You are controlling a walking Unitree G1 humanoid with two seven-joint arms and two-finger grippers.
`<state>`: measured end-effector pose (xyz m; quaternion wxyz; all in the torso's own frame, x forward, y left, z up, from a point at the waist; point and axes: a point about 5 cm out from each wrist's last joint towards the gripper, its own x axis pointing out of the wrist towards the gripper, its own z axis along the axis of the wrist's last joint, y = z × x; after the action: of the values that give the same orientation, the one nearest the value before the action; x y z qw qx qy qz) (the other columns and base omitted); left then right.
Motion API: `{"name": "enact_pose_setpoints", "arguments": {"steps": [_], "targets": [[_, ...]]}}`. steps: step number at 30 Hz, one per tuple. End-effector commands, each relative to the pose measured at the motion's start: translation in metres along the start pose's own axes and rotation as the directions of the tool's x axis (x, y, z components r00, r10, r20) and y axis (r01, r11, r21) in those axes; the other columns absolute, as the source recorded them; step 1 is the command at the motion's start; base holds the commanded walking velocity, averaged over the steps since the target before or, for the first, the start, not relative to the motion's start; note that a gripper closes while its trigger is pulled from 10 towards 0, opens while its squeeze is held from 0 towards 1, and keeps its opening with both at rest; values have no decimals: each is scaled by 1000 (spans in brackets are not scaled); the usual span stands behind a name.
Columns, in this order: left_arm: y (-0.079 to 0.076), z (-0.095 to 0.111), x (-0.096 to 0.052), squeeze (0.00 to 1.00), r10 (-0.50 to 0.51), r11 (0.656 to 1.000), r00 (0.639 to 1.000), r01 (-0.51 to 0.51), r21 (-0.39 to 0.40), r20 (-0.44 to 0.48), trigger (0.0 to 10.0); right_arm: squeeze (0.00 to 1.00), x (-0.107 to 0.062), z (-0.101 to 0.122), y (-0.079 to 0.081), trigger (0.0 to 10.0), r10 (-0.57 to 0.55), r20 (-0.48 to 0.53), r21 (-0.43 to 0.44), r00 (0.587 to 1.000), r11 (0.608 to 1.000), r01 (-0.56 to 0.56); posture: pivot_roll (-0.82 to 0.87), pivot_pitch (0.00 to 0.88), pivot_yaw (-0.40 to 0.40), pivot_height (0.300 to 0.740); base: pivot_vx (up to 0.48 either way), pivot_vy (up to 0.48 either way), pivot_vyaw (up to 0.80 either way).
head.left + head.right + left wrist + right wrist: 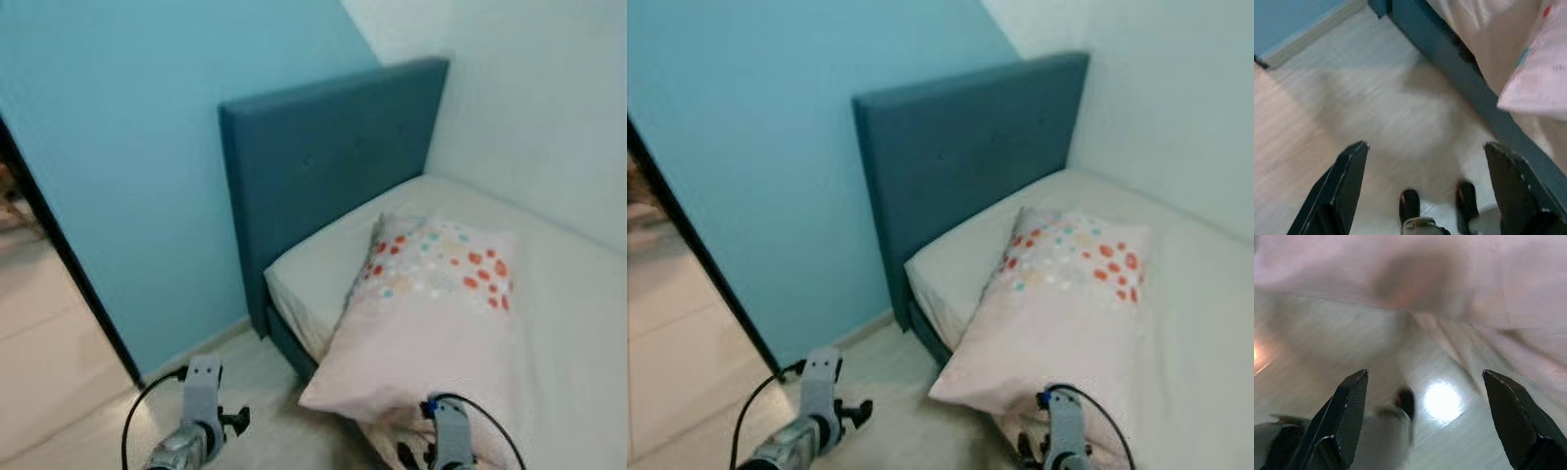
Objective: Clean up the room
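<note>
Bed [578, 294]: fills the head view from 2 to 5 o'clock, in the corner where the blue wall [127, 147] meets the pale wall [549, 108]; it carries one pillow on a light sheet.
Headboard [323, 166]: dark blue, upright, at the centre toward 12 o'clock, against the blue wall.
Pillow [431, 313]: pale pink, with red, orange and teal dots at its 12 o'clock end; it lies slantwise on the bed, its 6 o'clock corner hanging past the mattress edge over the floor.
Bed frame [1474, 93]: dark blue rail running under the mattress edge, just beside the floor.
Floor [69, 392]: pale wood-look boards at 7 to 8 o'clock; a light skirting runs along the foot of the blue wall.
Doorway [24, 274]: at 9 o'clock, edged by a dark frame, with lighter floor beyond.
Left end effector [1425, 161]: low at 7 o'clock, over bare floor just beside the bed frame; its two black fingers [1347, 181] stand wide apart with nothing between them.
Right end effector [1425, 396]: low at 5 o'clock, in front of the pillow's near edge, pointing down at the floor; fingers [1347, 411] spread wide, holding nothing; pink cloth hangs blurred beyond them.
Arms: both silver forearms reach forward and down from the 6 o'clock edge, a black cable looping at each wrist.
</note>
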<state>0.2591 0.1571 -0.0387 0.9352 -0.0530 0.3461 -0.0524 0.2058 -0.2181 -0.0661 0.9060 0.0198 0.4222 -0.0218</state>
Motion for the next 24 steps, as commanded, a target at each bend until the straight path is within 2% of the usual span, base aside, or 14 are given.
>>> {"name": "enact_pose_setpoints", "arguments": {"steps": [1,5,14,17,24], "targets": [[-2,-2,0,0,-5,1000,1000,5,-4,-6,10000,0,-1,1,-6,10000,-21,-9,-2,1000,1000,21,32,0,15,740,364,0,0],[-3,-1,0,0,-5,1000,1000,5,-8,-3,10000,0,-1,1,-8,10000,-23,-6,44,1000,999,24,31,0,16,740,359,0,-788],[-1,2,1,0,15,1000,1000,-15,-24,7,10000,0,-1,1,-10,10000,-33,-5,53,999,998,33,30,0,17,740,341,0,-788],[1,4,1,0,47,999,999,-46,-29,15,10000,0,-2,0,-11,10000,-35,-5,56,999,998,35,30,0,17,740,0,0,-788],[-1,9,2,0,27,998,999,-25,-49,37,10000,0,-2,0,-14,10000,-44,-5,63,999,997,44,22,0,21,740,0,0,-791]]}}
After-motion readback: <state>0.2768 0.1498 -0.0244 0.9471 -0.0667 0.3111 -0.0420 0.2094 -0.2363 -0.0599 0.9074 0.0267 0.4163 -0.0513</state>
